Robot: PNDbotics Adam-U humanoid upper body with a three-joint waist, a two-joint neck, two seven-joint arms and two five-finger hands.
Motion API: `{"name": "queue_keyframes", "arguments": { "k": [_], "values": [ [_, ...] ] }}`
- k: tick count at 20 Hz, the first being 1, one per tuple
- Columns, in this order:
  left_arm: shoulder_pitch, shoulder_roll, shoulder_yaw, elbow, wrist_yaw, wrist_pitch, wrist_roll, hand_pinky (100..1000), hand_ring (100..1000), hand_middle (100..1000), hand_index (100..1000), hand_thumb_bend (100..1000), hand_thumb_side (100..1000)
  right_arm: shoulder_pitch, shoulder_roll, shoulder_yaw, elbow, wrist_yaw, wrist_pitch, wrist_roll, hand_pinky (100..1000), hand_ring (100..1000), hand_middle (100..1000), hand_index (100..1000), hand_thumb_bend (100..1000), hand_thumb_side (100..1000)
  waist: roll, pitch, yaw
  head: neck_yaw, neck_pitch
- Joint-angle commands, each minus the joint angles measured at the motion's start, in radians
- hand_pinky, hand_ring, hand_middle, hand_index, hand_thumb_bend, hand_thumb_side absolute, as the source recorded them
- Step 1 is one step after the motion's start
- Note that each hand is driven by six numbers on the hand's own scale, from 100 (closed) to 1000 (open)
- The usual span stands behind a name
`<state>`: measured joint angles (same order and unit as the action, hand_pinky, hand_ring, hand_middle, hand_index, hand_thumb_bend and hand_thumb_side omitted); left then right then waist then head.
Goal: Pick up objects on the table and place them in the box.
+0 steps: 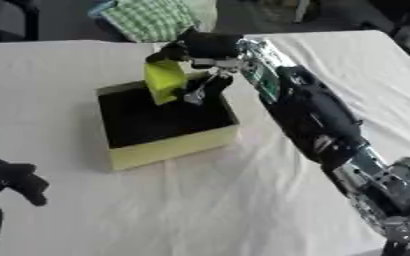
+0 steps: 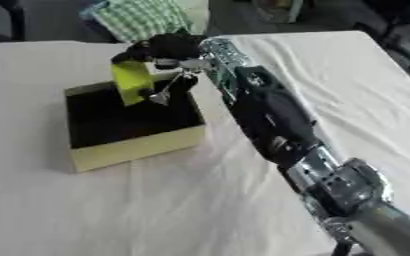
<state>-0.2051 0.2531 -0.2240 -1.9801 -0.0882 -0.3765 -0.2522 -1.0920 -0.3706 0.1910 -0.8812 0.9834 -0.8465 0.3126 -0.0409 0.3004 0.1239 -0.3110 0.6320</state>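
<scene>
Box sits mid-table on white cloth, yellow-green walls, dark inside, open top. My R arm reaches in from lower right, diagonal across the table, up to the box's far edge. R hand hangs over that far rim, fingers curled round a yellow-green object, flat-ish, held roughly upright w/ its lower end dipping just inside the box opening; can't tell if it touches the wall. L hand shows at lower left edge, idle, well apart from box, fingers look bent, holding nothing. Green checked fabric lies beyond the table's far edge, behind the R hand. I see no other loose item on the cloth.
</scene>
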Motion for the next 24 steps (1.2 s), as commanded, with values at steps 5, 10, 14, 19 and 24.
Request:
{"name": "queue_keyframes", "arguments": {
  "k": [5, 10, 14, 19, 24],
  "values": [
    [-0.014, 0.002, -0.002, -0.020, 0.003, -0.003, -0.001, 608, 470, 529, 781, 100, 786, 0.022, 0.011, 0.022, 0.035, 0.055, -0.060, 0.066, 750, 762, 549, 1000, 100, 590, 0.005, -0.010, -0.001, -0.004, 0.003],
    [-0.014, 0.003, -0.002, -0.020, 0.003, -0.003, -0.002, 608, 468, 530, 781, 100, 786, 0.028, 0.007, 0.032, 0.015, 0.081, -0.060, 0.043, 764, 792, 727, 1000, 100, 944, 0.004, -0.010, -0.003, -0.003, 0.005],
    [-0.014, 0.003, 0.000, -0.020, 0.002, -0.003, -0.001, 608, 470, 530, 781, 100, 786, 0.034, -0.001, 0.044, -0.009, 0.098, -0.060, 0.002, 789, 829, 882, 1000, 100, 1000, 0.004, -0.010, -0.006, 0.001, 0.005],
    [-0.013, 0.003, 0.001, -0.020, -0.001, -0.002, 0.002, 608, 471, 530, 781, 100, 787, 0.043, -0.015, 0.056, -0.035, 0.093, -0.060, -0.036, 814, 866, 959, 1000, 100, 1000, 0.003, -0.009, -0.009, 0.005, 0.004],
    [-0.011, 0.003, 0.004, -0.020, -0.005, -0.002, 0.005, 608, 471, 530, 780, 100, 787, 0.053, -0.029, 0.063, -0.059, 0.061, -0.060, -0.039, 821, 877, 980, 1000, 100, 1000, 0.004, -0.007, -0.013, 0.011, 0.003]
  ]
}}
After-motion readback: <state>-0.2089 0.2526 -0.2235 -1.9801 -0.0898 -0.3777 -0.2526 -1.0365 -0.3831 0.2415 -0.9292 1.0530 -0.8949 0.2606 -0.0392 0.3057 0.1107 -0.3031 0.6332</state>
